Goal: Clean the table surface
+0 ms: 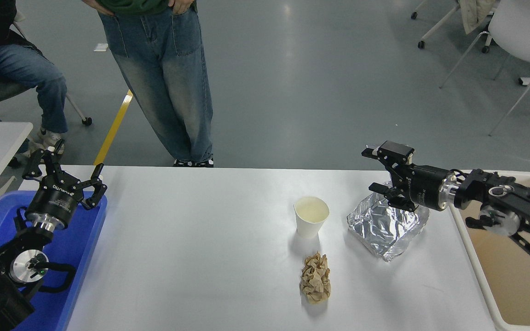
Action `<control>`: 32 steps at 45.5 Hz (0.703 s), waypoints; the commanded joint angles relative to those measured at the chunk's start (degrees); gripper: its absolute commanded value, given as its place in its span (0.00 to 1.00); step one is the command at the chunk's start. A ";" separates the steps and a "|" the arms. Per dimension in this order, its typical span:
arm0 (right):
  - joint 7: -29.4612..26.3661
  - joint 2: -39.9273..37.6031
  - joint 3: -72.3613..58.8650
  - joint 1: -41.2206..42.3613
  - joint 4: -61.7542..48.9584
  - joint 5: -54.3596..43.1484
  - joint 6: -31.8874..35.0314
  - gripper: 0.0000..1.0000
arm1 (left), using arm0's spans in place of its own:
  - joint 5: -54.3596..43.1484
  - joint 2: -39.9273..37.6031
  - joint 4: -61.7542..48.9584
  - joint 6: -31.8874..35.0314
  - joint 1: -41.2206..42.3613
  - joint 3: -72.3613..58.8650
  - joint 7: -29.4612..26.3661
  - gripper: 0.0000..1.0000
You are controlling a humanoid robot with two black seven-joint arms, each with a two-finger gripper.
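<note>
right hand wide open, empty | above foil tray | table surface

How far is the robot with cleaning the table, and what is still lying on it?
Nothing looks cleared yet. The paper cup, the crumpled brown paper and the foil tray all lie on the table surface. The right gripper is open over the foil tray's far edge, holding nothing. The left gripper is parked, open, over the blue tray. All three items remain to be removed.
</note>
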 commanded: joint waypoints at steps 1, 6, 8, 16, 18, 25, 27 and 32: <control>-8.34 1.30 -9.38 9.91 5.79 -7.26 -0.05 1.00 | 0.00 0.00 -0.09 0.01 0.00 0.00 0.00 1.00; -8.86 4.29 -15.89 15.63 5.26 -7.61 -0.05 1.00 | 0.00 0.00 -0.09 0.01 0.00 0.00 0.00 1.00; -8.87 5.17 -17.83 17.47 5.26 -8.04 -0.05 1.00 | 0.00 0.00 0.00 0.01 0.00 0.00 0.00 1.00; -8.87 10.18 -24.68 21.52 3.86 -13.31 -0.23 1.00 | 0.00 0.00 0.00 0.01 0.00 0.00 0.00 1.00; -8.87 10.88 -25.92 21.79 3.24 -15.51 -0.67 1.00 | 0.00 0.00 0.00 0.01 0.00 0.00 0.00 1.00; -8.95 14.75 -29.52 21.96 -1.41 -19.56 -2.69 1.00 | 0.00 0.00 0.00 0.01 0.00 0.00 0.00 1.00; -8.69 15.80 -30.66 22.05 -3.78 -19.65 -2.78 1.00 | 0.00 0.00 0.00 0.01 0.00 0.00 0.00 1.00; -8.25 18.44 -32.69 21.70 -8.88 -20.70 -3.22 1.00 | 0.00 0.00 -0.09 0.01 0.00 0.00 0.00 1.00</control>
